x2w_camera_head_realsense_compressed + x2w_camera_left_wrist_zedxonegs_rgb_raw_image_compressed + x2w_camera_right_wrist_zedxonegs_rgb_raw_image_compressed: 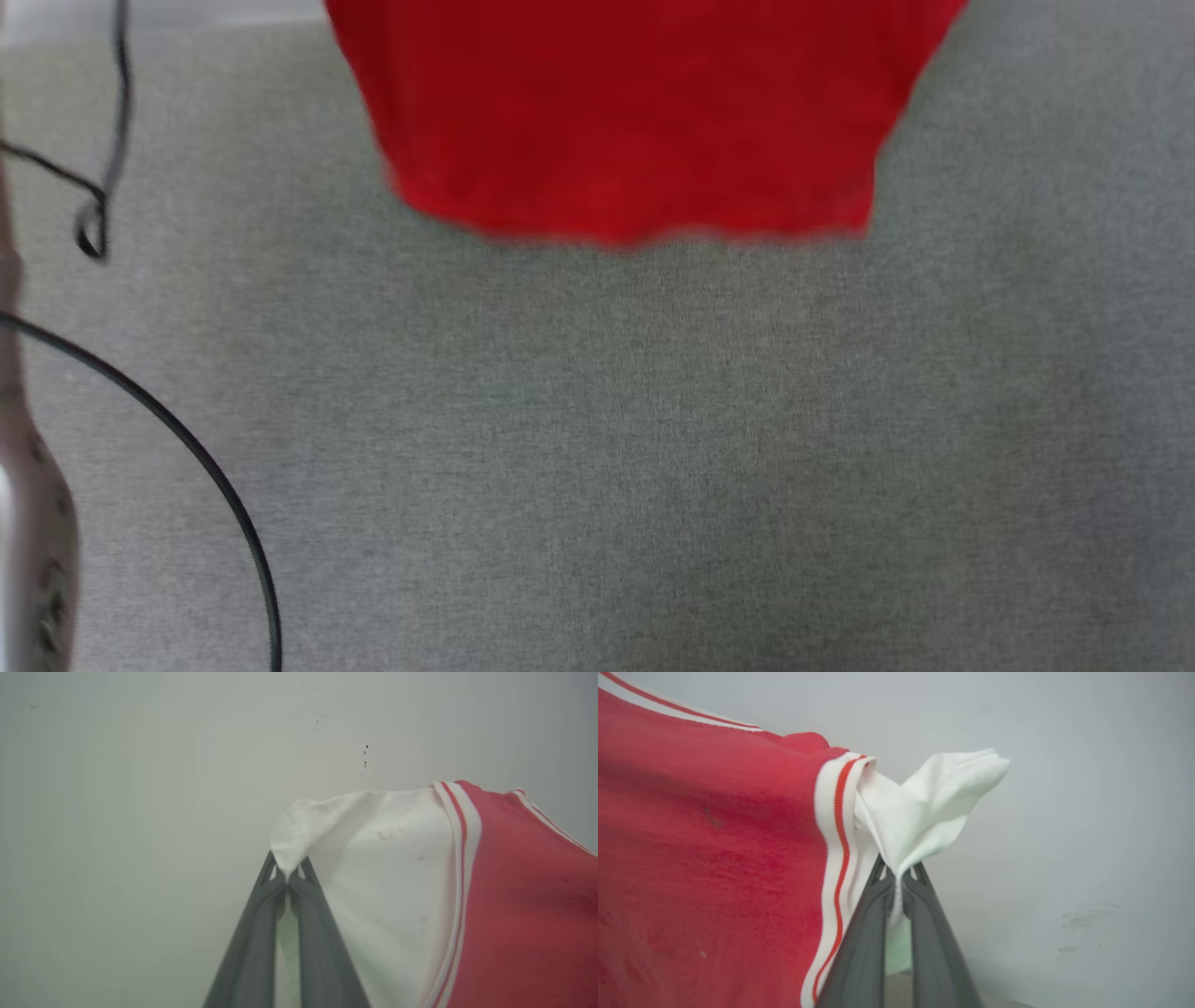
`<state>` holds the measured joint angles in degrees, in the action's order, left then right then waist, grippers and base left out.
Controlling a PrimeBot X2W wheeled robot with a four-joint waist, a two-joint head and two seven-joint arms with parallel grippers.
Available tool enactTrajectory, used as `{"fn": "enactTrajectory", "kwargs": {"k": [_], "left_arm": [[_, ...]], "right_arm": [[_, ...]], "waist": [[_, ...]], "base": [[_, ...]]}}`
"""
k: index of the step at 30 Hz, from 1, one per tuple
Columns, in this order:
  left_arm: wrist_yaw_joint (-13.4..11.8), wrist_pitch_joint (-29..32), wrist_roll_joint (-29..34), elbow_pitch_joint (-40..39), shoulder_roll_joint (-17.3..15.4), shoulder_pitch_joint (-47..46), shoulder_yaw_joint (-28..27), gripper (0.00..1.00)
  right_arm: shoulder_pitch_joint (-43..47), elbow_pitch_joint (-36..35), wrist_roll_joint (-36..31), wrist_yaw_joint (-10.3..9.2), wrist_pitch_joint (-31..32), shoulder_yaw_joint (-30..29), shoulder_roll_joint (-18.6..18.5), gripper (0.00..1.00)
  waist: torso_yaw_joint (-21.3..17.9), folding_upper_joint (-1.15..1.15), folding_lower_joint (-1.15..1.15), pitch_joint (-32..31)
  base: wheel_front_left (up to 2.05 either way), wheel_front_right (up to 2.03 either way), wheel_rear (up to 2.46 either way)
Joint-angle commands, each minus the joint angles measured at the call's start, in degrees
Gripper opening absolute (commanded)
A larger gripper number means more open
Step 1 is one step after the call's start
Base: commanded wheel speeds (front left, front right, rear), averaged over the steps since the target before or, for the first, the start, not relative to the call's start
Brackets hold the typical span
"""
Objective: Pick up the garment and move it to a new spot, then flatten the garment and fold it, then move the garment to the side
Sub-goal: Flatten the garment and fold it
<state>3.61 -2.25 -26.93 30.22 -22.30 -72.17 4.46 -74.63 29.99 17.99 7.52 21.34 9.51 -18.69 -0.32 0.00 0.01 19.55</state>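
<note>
Grey surface (653,467); hands (287,870) (899,871) tight on garment (635,112)

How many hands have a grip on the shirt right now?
2. The left hand is shut on the tip of one white sleeve; the right hand is shut on the other sleeve. The garment has its red body hanging between them.

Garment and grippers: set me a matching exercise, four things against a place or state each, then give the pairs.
1. left gripper
2. right gripper
3. garment
4. cable

a. black, at the head view's left edge
b. grips white cloth, red on its view's left
c. red, at the head view's top
d. grips white cloth, red on its view's right

Pairs: 1-d, 2-b, 3-c, 4-a
</note>
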Motion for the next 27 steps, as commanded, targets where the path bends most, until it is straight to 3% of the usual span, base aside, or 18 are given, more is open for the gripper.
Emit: {"fn": "enactTrajectory", "kwargs": {"k": [1,9,15,20,27], "left_arm": [[0.3,-0.6,0.0,0.6,-0.4,-1.9,-0.4,0.0],[1.7,-4.1,0.7,4.5,-2.3,-17.3,0.0,0.0],[2.3,-5.2,-0.1,8.1,-1.8,-20.3,0.7,0.0],[3.2,-7.3,-2.4,13.4,-0.1,-16.4,1.6,0.0],[3.8,-10.0,-4.9,18.1,2.0,-6.3,3.3,0.0]], "right_arm": [[-1.7,0.8,-0.7,-0.06,-0.6,-0.5,0.1,0.0],[-17.8,4.6,-5.0,-0.06,-6.2,-2.3,2.4,0.0],[-22.4,8.7,-5.1,-0.06,-9.2,-2.0,3.5,0.0],[-19.8,14.2,-4.1,-0.06,-12.4,0.1,4.7,0.0],[-10.8,17.8,-0.9,-0.05,-15.3,4.5,4.6,0.0]], "waist": [[-0.6,0.0,-0.01,3.0],[-0.8,0.0,-0.01,10.3],[-0.5,0.0,-0.01,14.6],[0.0,0.0,-0.01,17.6],[0.3,0.0,-0.01,15.1]], "base": [[0.0,0.0,0.0],[0.0,0.0,0.0],[0.0,0.0,0.0],[0.0,0.0,0.0],[0.0,0.0,0.0]]}}
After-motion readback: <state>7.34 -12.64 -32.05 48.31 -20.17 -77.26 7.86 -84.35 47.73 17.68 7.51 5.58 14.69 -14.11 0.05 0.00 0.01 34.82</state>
